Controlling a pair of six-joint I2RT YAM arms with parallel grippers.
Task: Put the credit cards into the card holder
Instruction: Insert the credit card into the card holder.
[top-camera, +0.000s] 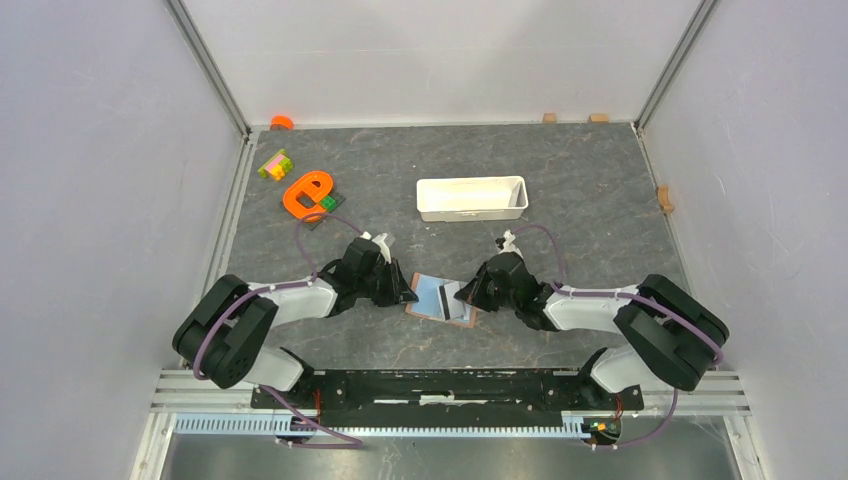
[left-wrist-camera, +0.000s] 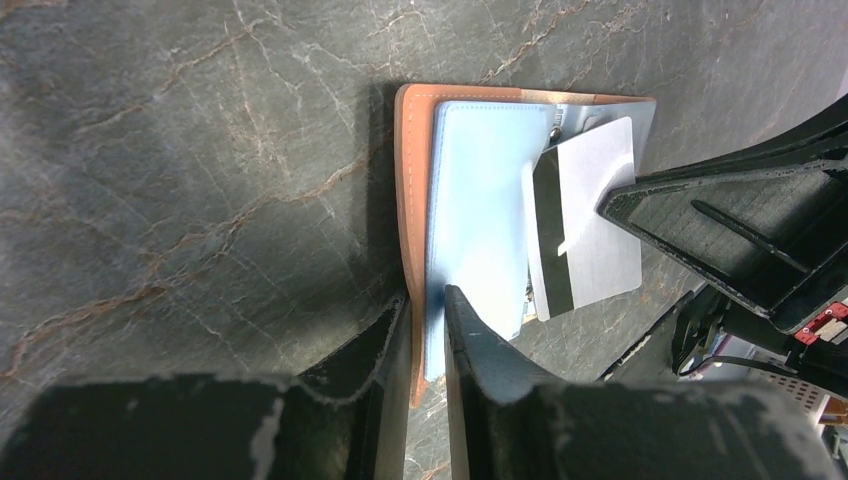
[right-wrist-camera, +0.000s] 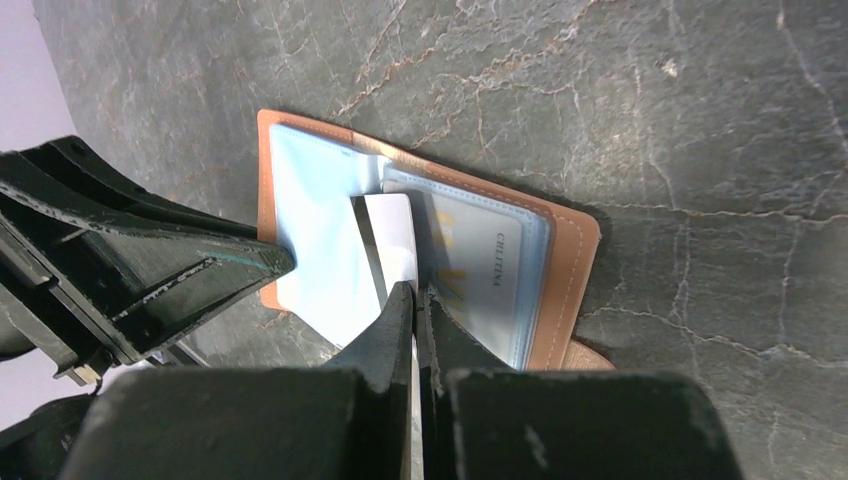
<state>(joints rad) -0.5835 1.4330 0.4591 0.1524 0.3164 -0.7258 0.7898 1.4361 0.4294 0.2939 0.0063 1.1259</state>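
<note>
The brown card holder (top-camera: 428, 292) lies open on the table between both arms, its pale blue sleeves facing up. My left gripper (left-wrist-camera: 427, 300) is closing on the card holder's (left-wrist-camera: 415, 200) left edge, with the brown cover and a blue sleeve between its fingers. A pale credit card (left-wrist-camera: 590, 230) with a dark stripe lies tilted over the holder's middle. My right gripper (right-wrist-camera: 414, 295) is shut on that credit card's (right-wrist-camera: 392, 235) right edge. A second card (right-wrist-camera: 480, 270) with printed letters sits inside a sleeve on the right half of the card holder (right-wrist-camera: 565, 270).
A long white tray (top-camera: 472, 197) stands behind the holder. At the back left lie an orange ring-shaped piece (top-camera: 308, 192) and coloured blocks (top-camera: 274, 164). Small wooden blocks (top-camera: 549, 117) rest along the back and right walls.
</note>
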